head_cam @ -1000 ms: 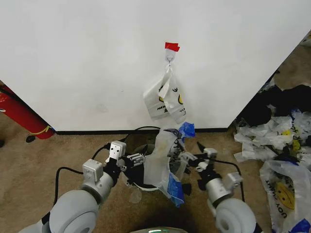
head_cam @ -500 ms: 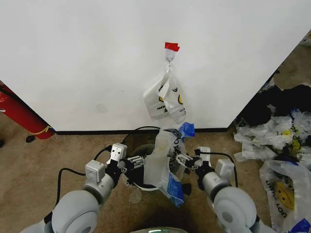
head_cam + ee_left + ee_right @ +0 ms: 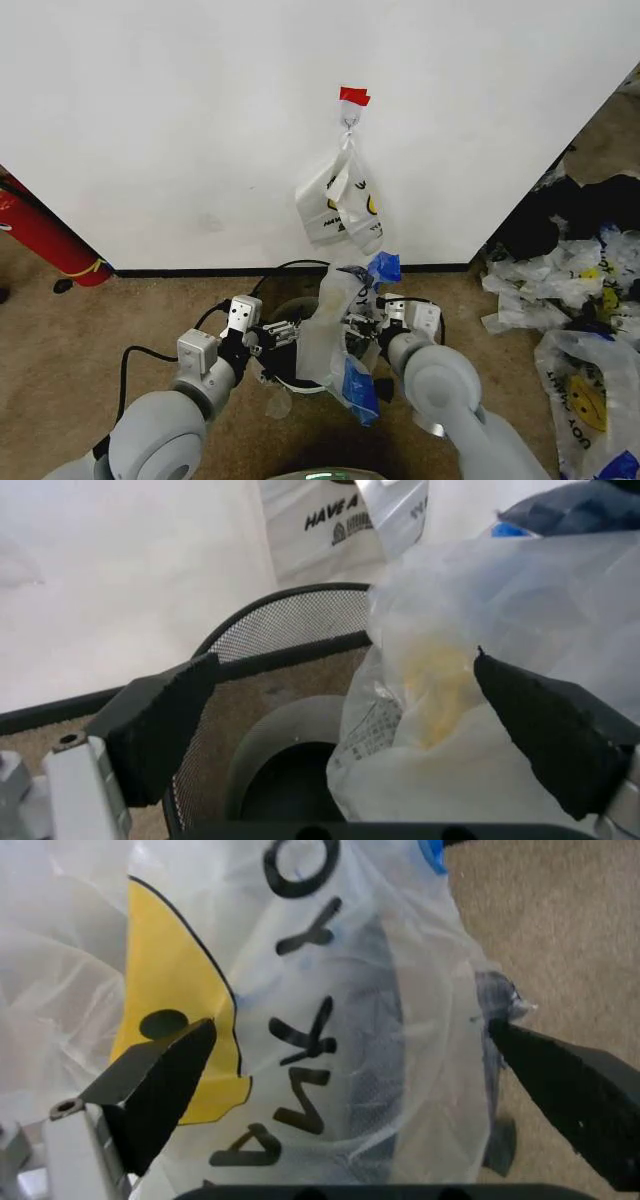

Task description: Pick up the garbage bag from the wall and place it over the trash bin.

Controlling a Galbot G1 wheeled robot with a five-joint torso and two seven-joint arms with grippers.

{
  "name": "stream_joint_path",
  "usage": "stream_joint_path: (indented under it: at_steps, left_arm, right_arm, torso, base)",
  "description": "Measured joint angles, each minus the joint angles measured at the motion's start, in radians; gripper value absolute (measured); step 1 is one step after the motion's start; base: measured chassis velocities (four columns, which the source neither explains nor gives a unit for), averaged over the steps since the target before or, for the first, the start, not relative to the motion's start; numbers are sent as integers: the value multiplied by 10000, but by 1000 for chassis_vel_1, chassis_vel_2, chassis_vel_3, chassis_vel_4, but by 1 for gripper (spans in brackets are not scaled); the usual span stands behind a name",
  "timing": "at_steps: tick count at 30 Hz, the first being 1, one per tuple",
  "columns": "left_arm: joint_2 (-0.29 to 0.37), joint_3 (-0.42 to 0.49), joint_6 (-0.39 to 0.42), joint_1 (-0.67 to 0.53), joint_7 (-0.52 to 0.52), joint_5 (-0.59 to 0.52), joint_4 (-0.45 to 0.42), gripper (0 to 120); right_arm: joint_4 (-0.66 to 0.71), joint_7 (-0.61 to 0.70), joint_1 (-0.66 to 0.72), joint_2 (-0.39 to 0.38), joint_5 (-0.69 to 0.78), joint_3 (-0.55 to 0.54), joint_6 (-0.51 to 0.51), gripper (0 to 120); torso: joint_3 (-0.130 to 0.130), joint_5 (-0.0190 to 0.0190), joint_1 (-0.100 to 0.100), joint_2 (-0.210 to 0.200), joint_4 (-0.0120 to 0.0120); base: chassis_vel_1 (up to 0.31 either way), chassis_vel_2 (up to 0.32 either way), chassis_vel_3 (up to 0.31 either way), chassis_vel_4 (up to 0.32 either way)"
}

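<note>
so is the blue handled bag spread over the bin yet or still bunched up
Still bunched up. The garbage bag stands crumpled on the trash bin, whose mesh rim is bare in the left wrist view.

Garbage bag [image 3: 338, 340] over trash bin [image 3: 285, 345], before wall [image 3: 200, 120].

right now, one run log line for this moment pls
stage: bagging bin | garbage bag: draped on trash bin | left gripper: open at bag | right gripper: open at bag | wall: another bag hooked
</note>
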Motion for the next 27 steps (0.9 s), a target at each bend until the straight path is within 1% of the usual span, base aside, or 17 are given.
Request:
stream_joint_path:
  at_steps: [5, 22, 25, 27]
  left_arm:
    - [-39, 8, -49, -6, 20, 76, 55, 100]
    - [-20, 41, -115, 2, 49, 149, 127, 100]
    - [-44, 37, -120, 37, 51, 198, 133, 100]
    - [-56, 36, -130, 40, 60, 222, 157, 100]
  right_arm:
    - [-382, 147, 129, -67, 323, -49, -2, 100]
    - [-1005, 127, 447, 5, 458, -218, 39, 100]
    - [-1062, 127, 447, 7, 527, -253, 45, 90]
    - [-1126, 117, 436, 16, 536, -243, 56, 80]
  torso:
    - [0, 1, 0, 0, -1]
    - [0, 1, 0, 0, -1]
    - [-1, 1, 0, 0, -1]
    - [-3, -1, 0, 1, -2]
  base:
    - [0, 0, 0, 0]
    - [0, 0, 0, 0]
    - [0, 0, 0, 0]
    - [0, 0, 0, 0]
